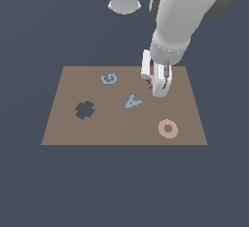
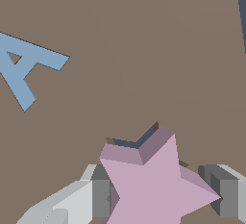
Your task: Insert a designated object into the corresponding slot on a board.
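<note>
The pink star (image 2: 153, 189) sits between your gripper's (image 2: 158, 199) two fingers (image 2: 101, 196), which are closed on its opposite sides, and it is lowered partly over the star-shaped slot (image 2: 139, 139); in the wrist view a dark sliver of that cutout still shows along two of the star's upper arms, so it is not seated flush. In the exterior view the star (image 1: 151, 80) is almost hidden behind the gripper (image 1: 155, 82), near the far edge of the brown board (image 1: 121, 133) and toward the exterior view's right.

Around it, the board is bare on the far and right sides up to its edge. The blue A piece (image 1: 133, 102) lies near on the exterior view's left, the blue G piece (image 1: 109, 79) farther left, and the tan ring (image 1: 168, 128) nearer the front edge. The cross-shaped cutout (image 1: 84, 109) is well apart at the left.

Your arm (image 1: 182, 21) comes down steeply from the upper right, fingers pointing down at the board.
</note>
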You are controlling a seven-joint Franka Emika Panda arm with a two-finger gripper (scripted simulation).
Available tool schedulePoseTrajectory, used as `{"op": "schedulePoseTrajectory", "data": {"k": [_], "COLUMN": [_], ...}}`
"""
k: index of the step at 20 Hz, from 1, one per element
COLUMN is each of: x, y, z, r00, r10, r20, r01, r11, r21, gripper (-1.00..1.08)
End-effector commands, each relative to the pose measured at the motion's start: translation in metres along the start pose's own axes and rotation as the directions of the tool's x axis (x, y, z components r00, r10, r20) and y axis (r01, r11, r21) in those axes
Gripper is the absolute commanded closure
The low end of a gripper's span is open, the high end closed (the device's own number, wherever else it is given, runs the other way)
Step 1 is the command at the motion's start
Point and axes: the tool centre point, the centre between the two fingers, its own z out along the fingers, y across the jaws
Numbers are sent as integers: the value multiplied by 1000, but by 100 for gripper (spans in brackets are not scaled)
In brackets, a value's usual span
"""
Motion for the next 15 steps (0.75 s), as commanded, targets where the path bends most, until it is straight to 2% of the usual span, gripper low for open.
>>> {"op": "schedulePoseTrajectory", "data": {"k": [1,5,6,15], "x": [0,0,0,0], "y": [0,0,0,0], "z": [3,10,10,10], "r00": [1000,1000,1000,1000], "r10": [1,3,3,3], "r20": [0,0,0,0], "r01": [-1,-3,-3,-3], "r11": [1000,1000,1000,1000], "r21": [1,2,2,2], "gripper": [108,108,-92,-92]}}
